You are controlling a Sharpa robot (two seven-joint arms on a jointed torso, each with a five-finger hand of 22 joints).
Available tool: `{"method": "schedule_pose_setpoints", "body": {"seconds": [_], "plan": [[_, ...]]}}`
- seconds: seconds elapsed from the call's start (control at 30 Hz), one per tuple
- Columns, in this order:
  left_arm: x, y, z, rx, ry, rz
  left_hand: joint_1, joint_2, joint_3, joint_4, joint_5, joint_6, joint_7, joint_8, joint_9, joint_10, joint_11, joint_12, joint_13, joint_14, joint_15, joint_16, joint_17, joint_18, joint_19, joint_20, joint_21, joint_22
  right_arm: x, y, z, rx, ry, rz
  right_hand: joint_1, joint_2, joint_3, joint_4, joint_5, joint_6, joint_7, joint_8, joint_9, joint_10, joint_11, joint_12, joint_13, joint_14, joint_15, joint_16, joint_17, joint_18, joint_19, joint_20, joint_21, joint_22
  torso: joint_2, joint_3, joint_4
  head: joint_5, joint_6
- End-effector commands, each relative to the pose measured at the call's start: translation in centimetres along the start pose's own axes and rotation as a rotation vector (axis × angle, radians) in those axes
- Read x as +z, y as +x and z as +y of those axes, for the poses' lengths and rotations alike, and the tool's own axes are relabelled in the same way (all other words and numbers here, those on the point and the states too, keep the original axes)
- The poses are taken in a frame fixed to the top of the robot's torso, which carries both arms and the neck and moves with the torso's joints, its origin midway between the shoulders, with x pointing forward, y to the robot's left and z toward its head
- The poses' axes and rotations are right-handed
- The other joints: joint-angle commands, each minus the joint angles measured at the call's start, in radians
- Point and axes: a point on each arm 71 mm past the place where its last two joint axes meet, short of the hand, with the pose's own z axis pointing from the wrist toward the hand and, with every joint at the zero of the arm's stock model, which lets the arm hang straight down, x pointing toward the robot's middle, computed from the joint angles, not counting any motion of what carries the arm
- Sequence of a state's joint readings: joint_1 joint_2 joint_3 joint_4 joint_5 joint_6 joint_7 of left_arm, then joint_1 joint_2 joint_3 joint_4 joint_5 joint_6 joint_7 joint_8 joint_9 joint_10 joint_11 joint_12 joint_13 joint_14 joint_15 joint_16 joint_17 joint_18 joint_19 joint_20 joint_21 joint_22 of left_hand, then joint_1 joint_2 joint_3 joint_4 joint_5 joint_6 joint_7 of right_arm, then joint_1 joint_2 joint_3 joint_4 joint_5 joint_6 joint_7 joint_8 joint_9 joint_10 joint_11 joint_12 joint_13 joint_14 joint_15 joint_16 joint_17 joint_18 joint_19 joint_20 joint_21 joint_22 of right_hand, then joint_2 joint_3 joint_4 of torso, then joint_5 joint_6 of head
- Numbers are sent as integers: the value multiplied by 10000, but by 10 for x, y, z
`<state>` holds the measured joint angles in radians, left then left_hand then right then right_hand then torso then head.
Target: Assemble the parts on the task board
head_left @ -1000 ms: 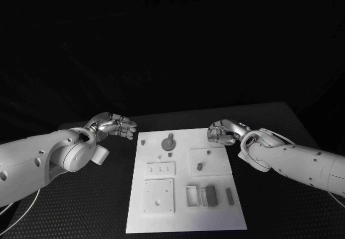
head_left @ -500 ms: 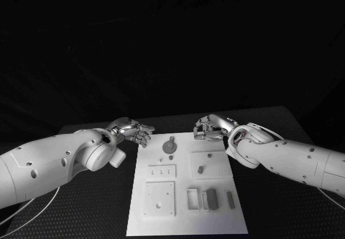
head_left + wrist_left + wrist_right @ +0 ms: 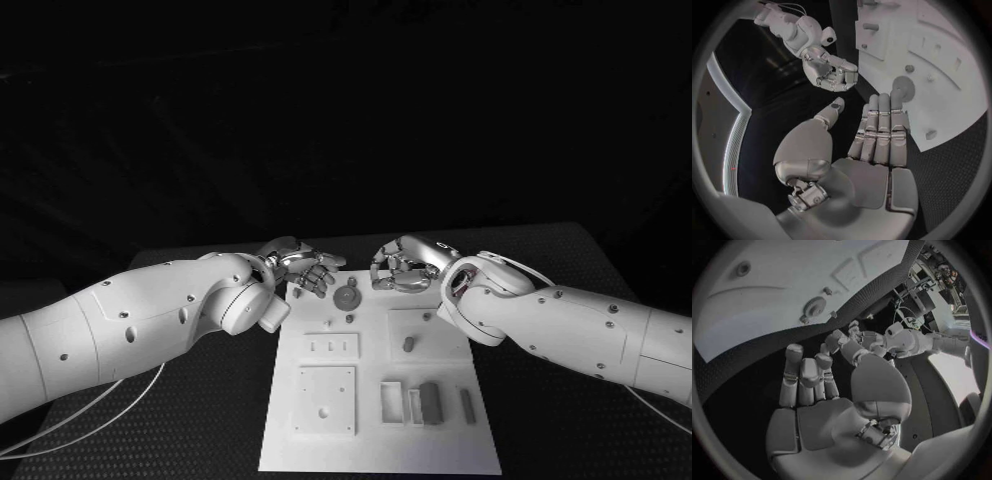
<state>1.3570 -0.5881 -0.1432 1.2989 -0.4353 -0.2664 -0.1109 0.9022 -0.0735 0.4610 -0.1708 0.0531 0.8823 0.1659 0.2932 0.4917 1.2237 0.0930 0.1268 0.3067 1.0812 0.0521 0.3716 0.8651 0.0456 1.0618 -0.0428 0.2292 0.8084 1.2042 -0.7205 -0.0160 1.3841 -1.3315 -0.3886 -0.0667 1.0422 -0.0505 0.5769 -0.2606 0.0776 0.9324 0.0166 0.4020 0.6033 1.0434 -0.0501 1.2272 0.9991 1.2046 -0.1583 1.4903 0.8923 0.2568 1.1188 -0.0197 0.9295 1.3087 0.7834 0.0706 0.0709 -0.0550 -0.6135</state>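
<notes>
The white task board point(image 3: 378, 420) lies in the middle of the black table. A round grey disc part point(image 3: 346, 297) sits near its far edge, with a short peg point(image 3: 408, 345) and two grey blocks point(image 3: 428, 402) nearer me. My left hand point(image 3: 304, 269) hovers at the board's far left corner, palm flat and fingers stretched out straight point(image 3: 879, 130), holding nothing. My right hand point(image 3: 402, 265) hangs over the far edge just right of the disc, fingers bent point(image 3: 804, 377), with nothing in them. The disc point(image 3: 903, 89) lies just beyond my left fingertips.
Square and slotted sockets point(image 3: 325, 398) are set in the board's near half, with a small plate of three slots point(image 3: 329, 345) behind them. Black textured table point(image 3: 188, 420) surrounds the board. A thin cable point(image 3: 87, 415) trails under my left arm.
Both hands have moved inward and toward the far edge of the board, closing on each other. My left fingers have hardly changed.
</notes>
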Motion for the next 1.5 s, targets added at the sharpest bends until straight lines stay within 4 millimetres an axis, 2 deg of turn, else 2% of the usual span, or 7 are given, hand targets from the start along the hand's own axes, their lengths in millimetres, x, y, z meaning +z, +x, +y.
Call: {"method": "schedule_pose_setpoints", "body": {"seconds": [0.03,0.13,0.2,0.27,0.8,1.07,1.5], "plan": [[1,4,0,263,-307,175,-160,-11,-12,82,-40,119,-11,67,-1,-80,2,-59,26,-42,8,-32,30,168,-36,-32,7,21,2,4,6,-186,-20,268,4,79,22,17,26,1797,353,43,74,52,-34,38,10,1,86,52,1,50,48,-13,39,172,-26,-13,-13,45,-7],[2,8,-1,403,-339,375,-273,-1,-81,127,-40,193,-40,95,-1,-46,-19,-49,70,-36,7,-50,77,170,-45,-32,-1,42,2,5,9,-182,-92,272,3,82,23,17,26,1796,353,43,75,52,-34,38,11,10,86,53,17,50,48,-14,38,172,-21,-4,-13,59,-25],[2,11,-2,552,-329,536,-416,219,-457,-128,-35,249,-74,102,-21,-28,-47,-59,152,-29,-6,-91,181,185,-68,-42,-22,89,3,6,11,-179,-128,285,2,84,24,16,26,1795,353,42,77,53,-34,37,11,9,85,53,14,50,48,-15,38,172,-15,-5,-2,60,-25],[2,12,-3,606,-326,644,-489,259,-565,-186,-35,298,-92,113,-29,4,-63,-53,193,-13,-11,-112,224,188,-55,-45,-29,105,4,6,12,-184,-147,289,2,85,24,15,26,1795,352,42,78,53,-35,37,11,7,85,52,11,50,48,-15,39,172,-16,-3,-4,58,-26],[3,25,-8,821,-151,1207,-1065,284,-935,-161,-40,706,-275,237,-45,340,-233,36,450,263,-152,-68,603,224,184,-159,14,230,9,12,24,-161,-381,523,-7,93,28,9,24,1791,353,38,87,57,-35,33,14,0,81,50,-4,50,47,-20,38,171,0,-13,-15,12,-53],[4,28,-9,891,-197,1322,-1130,322,-957,-166,-39,759,-300,246,-53,387,-258,40,496,299,-180,-56,697,224,222,-189,24,262,9,14,29,-138,-519,545,-13,99,30,9,24,1789,353,36,91,58,-35,32,15,6,80,50,7,50,46,-21,37,171,-11,-2,-5,9,-82],[4,30,-10,987,-179,1382,-941,569,-890,-449,-40,849,-327,254,-72,458,-284,24,598,347,-211,-74,896,199,273,-225,37,349,10,16,34,-112,-612,655,-22,102,32,2,23,1787,353,34,100,61,-36,29,18,11,78,50,13,50,47,-24,37,170,-8,-5,-9,11,-117]]}}
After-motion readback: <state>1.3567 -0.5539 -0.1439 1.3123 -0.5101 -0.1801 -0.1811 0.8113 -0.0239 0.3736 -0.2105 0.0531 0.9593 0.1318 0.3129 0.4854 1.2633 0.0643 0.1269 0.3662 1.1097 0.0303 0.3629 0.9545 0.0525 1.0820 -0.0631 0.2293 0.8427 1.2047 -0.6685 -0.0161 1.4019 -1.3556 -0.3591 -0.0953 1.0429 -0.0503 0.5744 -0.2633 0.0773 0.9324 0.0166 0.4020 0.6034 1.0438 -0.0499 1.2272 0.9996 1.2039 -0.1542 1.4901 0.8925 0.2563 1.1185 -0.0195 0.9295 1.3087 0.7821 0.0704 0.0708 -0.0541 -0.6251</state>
